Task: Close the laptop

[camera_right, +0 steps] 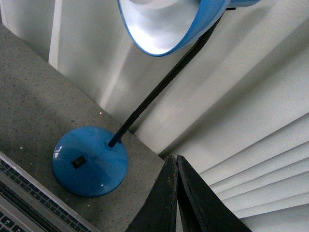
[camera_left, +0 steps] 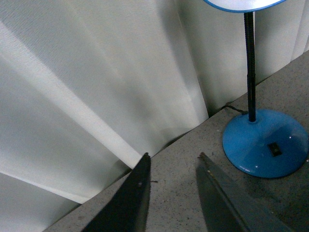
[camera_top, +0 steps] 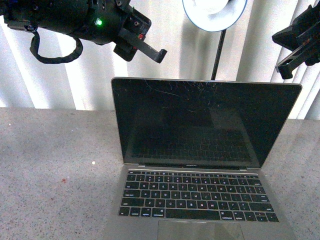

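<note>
The laptop (camera_top: 200,150) stands open on the grey table, its scratched black screen upright and facing me, black keys and trackpad at the near edge. A strip of its keyboard shows in the right wrist view (camera_right: 24,203). My left gripper (camera_top: 159,54) hangs in the air above and behind the lid's top left corner, open and empty; in the left wrist view (camera_left: 173,155) its fingers frame bare table. My right gripper (camera_top: 287,67) is above the lid's top right corner, shut on nothing, as the right wrist view (camera_right: 175,158) shows.
A blue desk lamp stands behind the laptop: its shade (camera_top: 215,12) is above the lid, its black stem (camera_top: 216,60) runs down behind it, its round base (camera_right: 90,159) rests on the table (camera_top: 50,165). White curtain (camera_top: 65,80) closes the back.
</note>
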`<state>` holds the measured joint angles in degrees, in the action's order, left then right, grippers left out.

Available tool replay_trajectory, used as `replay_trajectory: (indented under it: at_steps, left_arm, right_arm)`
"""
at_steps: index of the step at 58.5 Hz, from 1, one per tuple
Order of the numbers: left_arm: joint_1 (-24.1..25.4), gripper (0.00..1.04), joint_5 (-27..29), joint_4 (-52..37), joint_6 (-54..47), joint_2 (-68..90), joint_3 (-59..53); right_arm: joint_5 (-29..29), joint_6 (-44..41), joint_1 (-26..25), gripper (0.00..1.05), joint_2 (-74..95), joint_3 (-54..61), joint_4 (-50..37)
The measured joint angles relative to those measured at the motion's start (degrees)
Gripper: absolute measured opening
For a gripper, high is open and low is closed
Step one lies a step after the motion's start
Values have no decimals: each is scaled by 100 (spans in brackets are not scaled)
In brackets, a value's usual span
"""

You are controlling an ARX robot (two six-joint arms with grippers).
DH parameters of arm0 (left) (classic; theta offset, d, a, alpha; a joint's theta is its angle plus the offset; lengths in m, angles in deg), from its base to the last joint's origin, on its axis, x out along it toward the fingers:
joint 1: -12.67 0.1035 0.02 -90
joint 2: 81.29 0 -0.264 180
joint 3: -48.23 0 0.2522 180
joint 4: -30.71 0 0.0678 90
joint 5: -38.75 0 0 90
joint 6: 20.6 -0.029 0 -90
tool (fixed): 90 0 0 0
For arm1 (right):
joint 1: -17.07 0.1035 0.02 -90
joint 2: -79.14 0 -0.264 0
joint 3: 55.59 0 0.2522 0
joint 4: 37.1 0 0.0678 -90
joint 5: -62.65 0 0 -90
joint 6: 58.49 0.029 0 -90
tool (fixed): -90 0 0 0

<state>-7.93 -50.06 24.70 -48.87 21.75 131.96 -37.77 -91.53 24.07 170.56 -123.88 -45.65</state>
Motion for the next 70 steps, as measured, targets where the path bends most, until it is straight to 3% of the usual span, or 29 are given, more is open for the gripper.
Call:
replay_trajectory:
  at_steps: [5,28,70]
  left_arm:
    - [-46,3,35,118,-177,79,90]
    - [-321,4,188,1005,-625,385,411]
    - [-321,4,63,1504,-837,223,337]
  right_arm:
    - [-157,-125,0,3,63,-66,166]
    - [-778,-883,7,3,361,-319,981]
    - [-1080,-1327,-37,3,378,-468,1801]
